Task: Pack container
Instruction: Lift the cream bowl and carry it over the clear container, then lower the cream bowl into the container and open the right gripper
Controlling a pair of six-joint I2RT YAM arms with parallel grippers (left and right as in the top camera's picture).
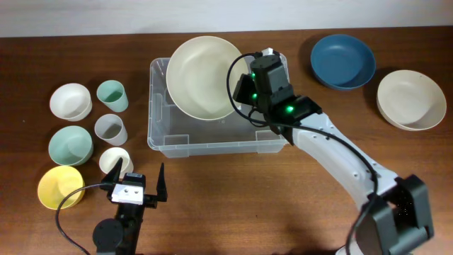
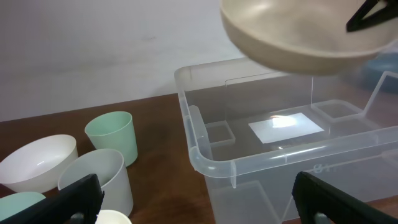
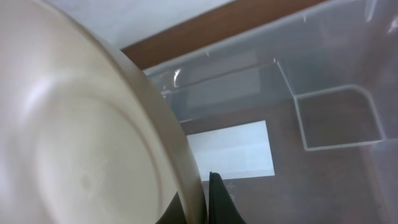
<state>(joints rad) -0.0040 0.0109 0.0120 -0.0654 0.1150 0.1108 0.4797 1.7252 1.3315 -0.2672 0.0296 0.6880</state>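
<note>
Right arm reaches diagonally in from the near-right corner, its gripper (image 1: 242, 91) clamped on the rim of a big cream bowl (image 1: 202, 74), held over the clear container (image 1: 161, 134) mid-table. Left gripper (image 1: 139, 178) sits at the near edge by the cups (image 1: 111, 129), fingers spread wide.

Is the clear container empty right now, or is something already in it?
Empty. Left wrist view shows only the white label on the container base; the cream bowl hangs above it in the right hand.

Mid-counter (image 1: 233, 209), the container (image 1: 212, 138); above its far-left part, a large bowl (image 1: 204, 76); leftward, cups (image 1: 112, 95) and small bowls (image 1: 71, 101); rightward, two bowls (image 1: 343, 61).
</note>
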